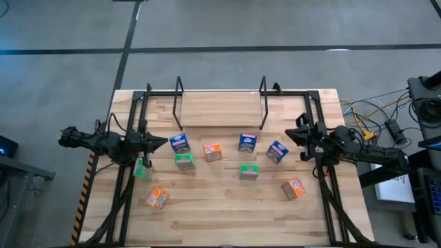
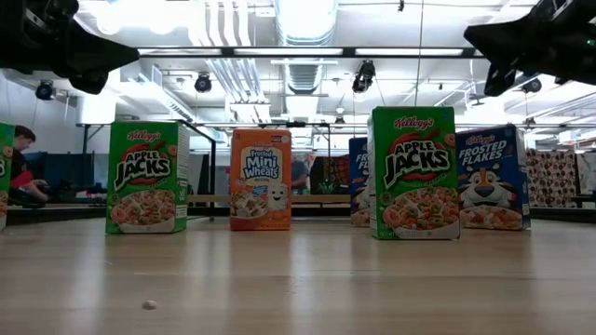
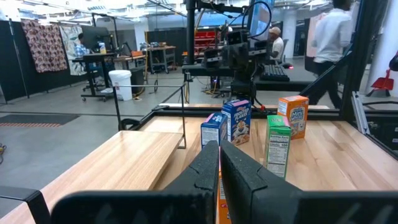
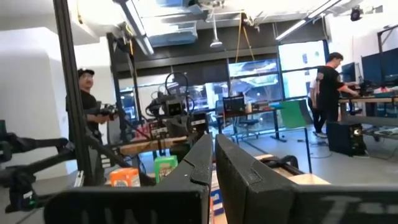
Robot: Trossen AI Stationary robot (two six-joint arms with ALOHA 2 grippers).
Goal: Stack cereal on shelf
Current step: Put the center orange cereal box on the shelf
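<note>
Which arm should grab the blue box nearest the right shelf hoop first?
Right. The right gripper hangs to the right of that blue box, a tilted blue one between them. The left gripper sits across the table by another blue box. Shelf is empty.

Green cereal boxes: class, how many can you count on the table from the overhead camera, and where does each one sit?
3. One green box lies beside the left gripper; one sits in front of a blue box; one stands near the table's middle. None seems hidden.
</note>
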